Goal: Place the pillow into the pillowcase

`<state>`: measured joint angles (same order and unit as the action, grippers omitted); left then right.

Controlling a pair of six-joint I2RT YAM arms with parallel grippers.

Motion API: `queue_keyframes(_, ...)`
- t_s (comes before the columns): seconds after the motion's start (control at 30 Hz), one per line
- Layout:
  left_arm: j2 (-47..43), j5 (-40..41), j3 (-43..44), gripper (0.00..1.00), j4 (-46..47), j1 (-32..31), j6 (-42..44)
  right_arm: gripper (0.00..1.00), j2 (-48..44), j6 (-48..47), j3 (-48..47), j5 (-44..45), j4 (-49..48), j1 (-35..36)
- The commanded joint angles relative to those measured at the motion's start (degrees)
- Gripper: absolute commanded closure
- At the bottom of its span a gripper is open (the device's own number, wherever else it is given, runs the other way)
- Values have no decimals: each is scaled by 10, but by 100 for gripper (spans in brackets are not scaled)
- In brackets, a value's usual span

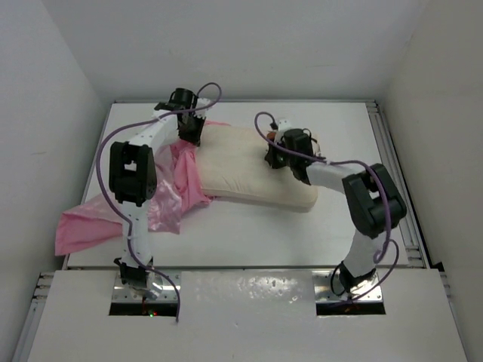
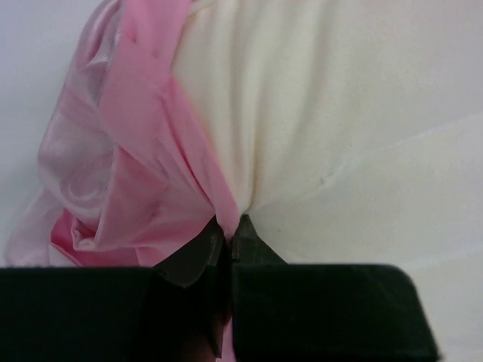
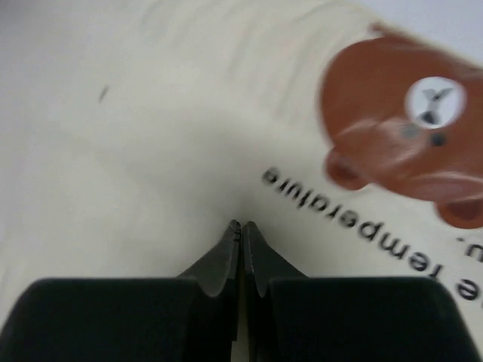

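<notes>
**Entry: pillow-casing, early stage**

- **The pillow** (image 1: 253, 170): cream-white. It lay slanting across the middle of the worktop (image 1: 249, 234), from far left to near right. Almost all of it was bare. The bear-face print (image 3: 400, 136) and a line of printed lettering (image 3: 362, 219) lay uncovered at its right end.
- **The pillowcase** (image 1: 170, 200): shiny pink. It was bunched against the pillow's left end, and in the left wrist view its edge lapped only over that end. The rest trailed to the near left, with one corner hanging past the worktop's left edge.
- **Left tool** (image 2: 228, 226): at the pillow's far left end. Its jaws were closed, pinching the pink hem where it met the cream surface.
- **Right tool** (image 3: 240, 230): on the pillow's right part, just on the near side of the bear print. Its jaws were closed tip to tip, and the cover puckered toward them, so it appeared to grip a fold of the pillow.
- **Progress, as judged:** the mouth of the case had been started over one end. Nearly the whole length was left to sleeve, and the loose fabric left to draw along.
- **Worktop:** white and matt, with metal rails (image 1: 392, 173) along its right side. A white panel (image 1: 249, 309) at the near edge was notched for the arm bases.
- **Room:** plain white walls enclosed it on the left, far and right sides. Purple cables (image 1: 121, 132) ran along both arms.
</notes>
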<state>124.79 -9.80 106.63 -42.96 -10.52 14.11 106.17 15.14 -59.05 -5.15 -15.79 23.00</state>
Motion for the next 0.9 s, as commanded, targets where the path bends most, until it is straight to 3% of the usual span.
queue_keyframes(0.0,-15,-6,33,100,42,-22,36,100,-91,9,140,-76,-23,55)
queue_keyframes(0.07,-10,-12,55,100,42,-35,46,100,-131,8,199,-107,-45,72)
queue_keyframes(0.17,-5,-36,83,100,30,-48,69,96,-194,-11,211,-128,-27,91)
queue_keyframes(0.23,-6,-64,99,100,12,-51,72,72,-212,-10,176,-124,-9,75)
queue_keyframes(0.27,-8,-74,103,100,2,-50,73,53,-210,-6,155,-134,-3,58)
queue_keyframes(0.37,-13,-70,108,92,-11,-50,79,25,-157,2,30,-166,59,22)
queue_keyframes(0.4,-17,-63,104,86,-10,-50,80,4,-117,6,-32,-165,82,16)
queue_keyframes(0.47,-19,-33,95,77,11,-51,81,1,-73,28,-86,-150,90,-1)
queue_keyframes(0.5,-20,-24,83,66,18,-50,80,1,-31,45,-128,-144,93,-11)
queue_keyframes(0.6,-12,6,63,46,63,-50,82,1,30,78,-175,-134,86,-25)
queue_keyframes(0.73,29,9,90,39,78,-50,73,1,128,97,-260,-177,103,-41)
queue_keyframes(0.87,70,-92,152,38,53,-48,46,1,177,123,-270,-246,96,-43)
